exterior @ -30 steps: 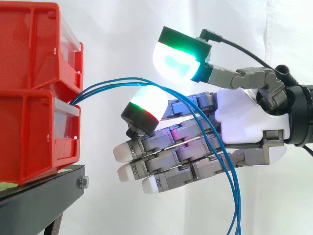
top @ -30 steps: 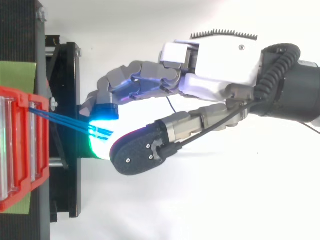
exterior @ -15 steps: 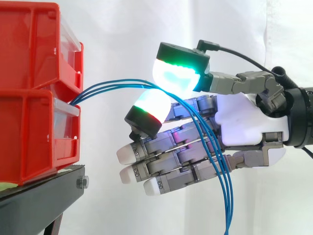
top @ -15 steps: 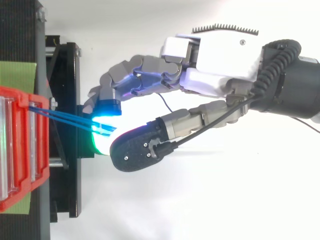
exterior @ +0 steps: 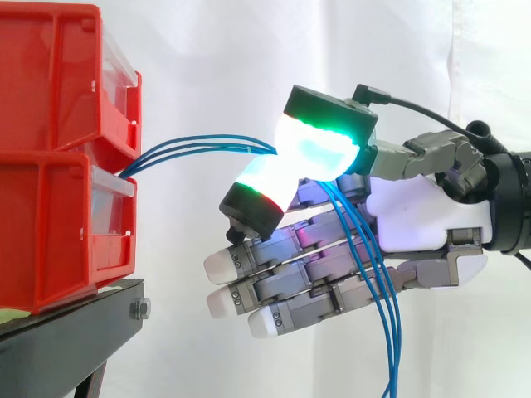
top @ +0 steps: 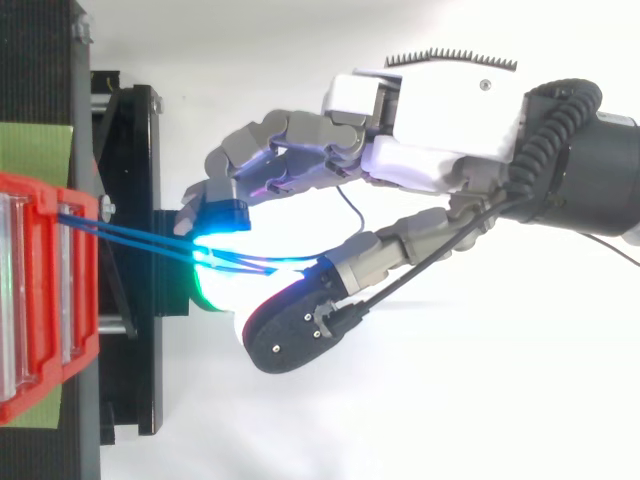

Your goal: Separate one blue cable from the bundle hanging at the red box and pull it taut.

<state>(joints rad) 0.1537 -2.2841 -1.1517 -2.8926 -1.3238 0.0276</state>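
Note:
Three thin blue cables [exterior: 199,148] come out between the two stacked red bins [exterior: 58,166] and run right to my hand [exterior: 415,215]. There the green-glowing thumb pad [exterior: 319,149] presses against a white-and-red glowing fingertip [exterior: 265,182], and the cables enter between them. Past the pinch the cables drop down across the other fingers, which stay straight and point at the bins. In the top view the cables [top: 140,240] run from the bin's front to the glowing pads, close together.
The red bins rest on a black stand [exterior: 75,332] at the left. A white curtain hangs behind. A green sheet [top: 35,150] lies under the bins in the top view. Open space lies below and to the right of the hand.
The thumb has swung down and met the raised fingertip, closing on the blue cables. The hand has shifted slightly right, and the cable span from the bins still arches much as before.

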